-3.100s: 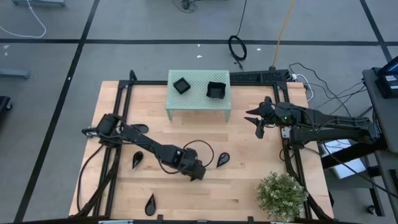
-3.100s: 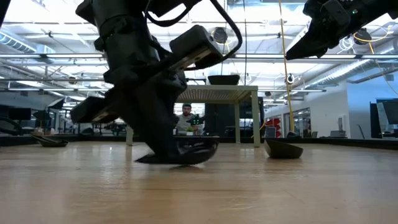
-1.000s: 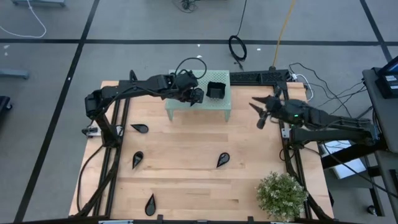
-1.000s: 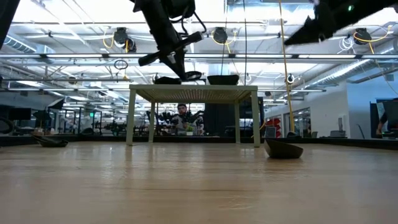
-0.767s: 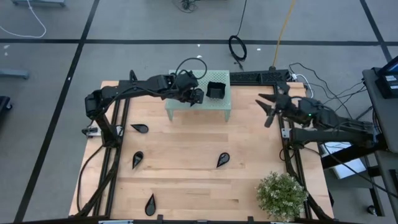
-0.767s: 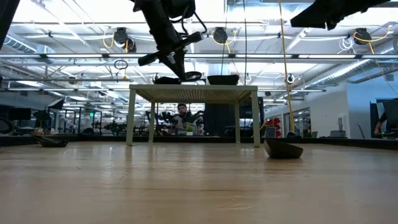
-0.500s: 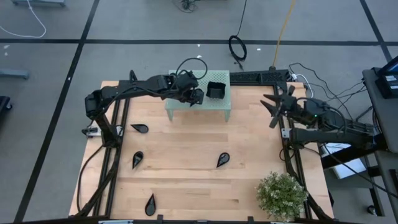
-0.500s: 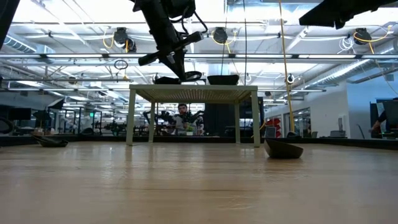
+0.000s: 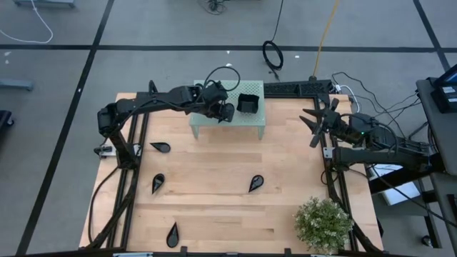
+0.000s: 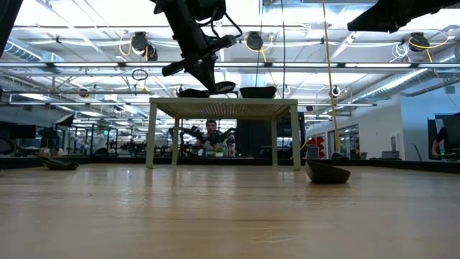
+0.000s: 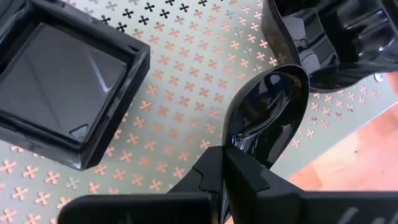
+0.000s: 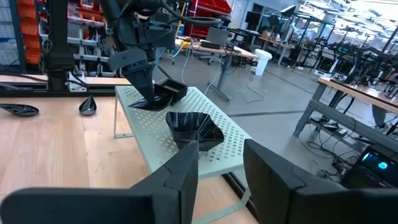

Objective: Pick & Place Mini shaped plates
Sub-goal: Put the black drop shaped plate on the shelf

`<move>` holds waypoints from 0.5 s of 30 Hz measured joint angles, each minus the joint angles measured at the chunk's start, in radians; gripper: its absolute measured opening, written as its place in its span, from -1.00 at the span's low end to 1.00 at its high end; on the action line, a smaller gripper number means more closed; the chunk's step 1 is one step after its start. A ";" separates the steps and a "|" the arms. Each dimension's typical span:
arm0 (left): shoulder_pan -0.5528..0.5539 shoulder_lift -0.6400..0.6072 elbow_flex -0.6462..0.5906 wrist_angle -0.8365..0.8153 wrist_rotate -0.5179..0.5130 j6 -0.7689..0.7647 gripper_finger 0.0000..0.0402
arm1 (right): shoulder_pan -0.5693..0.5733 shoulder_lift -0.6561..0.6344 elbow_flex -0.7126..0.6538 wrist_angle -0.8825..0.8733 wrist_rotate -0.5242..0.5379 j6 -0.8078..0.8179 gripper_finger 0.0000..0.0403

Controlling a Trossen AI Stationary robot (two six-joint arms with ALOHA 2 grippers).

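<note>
The mini shaped plates are glossy black. My left gripper (image 11: 225, 152) is shut on the narrow end of a teardrop plate (image 11: 267, 106), held low over the pale green perforated stand (image 9: 230, 120). On the stand, a square plate (image 11: 62, 93) and a wavy-edged plate (image 9: 248, 103) flank it. In the high view my left gripper (image 9: 226, 113) is at the stand's front left. Teardrop plates lie on the table at the left (image 9: 161, 147), lower left (image 9: 158, 182), front (image 9: 172, 233) and middle (image 9: 255, 183). My right gripper (image 9: 310, 128) hangs open and empty at the table's right edge.
A potted plant (image 9: 325, 223) stands at the front right corner. Black frame rails (image 9: 136, 143) run along the table's left and right sides. In the low view a person (image 10: 210, 137) sits beyond the stand, far behind the table.
My left gripper has carried a teardrop plate from the table's front middle up to the stand and now holds still. The right arm has drawn back toward the right edge.
</note>
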 joint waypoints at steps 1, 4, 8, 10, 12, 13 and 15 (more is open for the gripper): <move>0.000 0.000 0.000 0.000 0.000 0.012 -0.95 | 0.000 0.000 0.000 0.000 0.000 0.000 -0.42; 0.002 0.000 0.000 0.002 -0.005 0.045 -0.95 | 0.000 0.000 0.000 0.000 0.000 0.000 -0.42; 0.008 0.000 0.000 0.005 -0.029 0.055 -0.95 | 0.000 0.000 0.000 0.000 -0.001 0.000 -0.42; 0.012 0.000 0.000 0.007 -0.032 0.056 -0.95 | 0.000 0.000 0.000 0.000 -0.001 0.000 -0.42; 0.014 0.000 0.000 0.007 -0.038 0.056 -0.95 | 0.000 0.000 0.000 0.000 -0.001 0.000 -0.42; 0.015 0.000 0.000 0.007 -0.049 0.055 -0.95 | 0.000 0.000 0.000 0.000 -0.001 0.000 -0.42; 0.015 0.000 0.000 0.007 -0.066 0.053 -0.95 | 0.000 0.000 0.000 0.000 -0.001 0.000 -0.42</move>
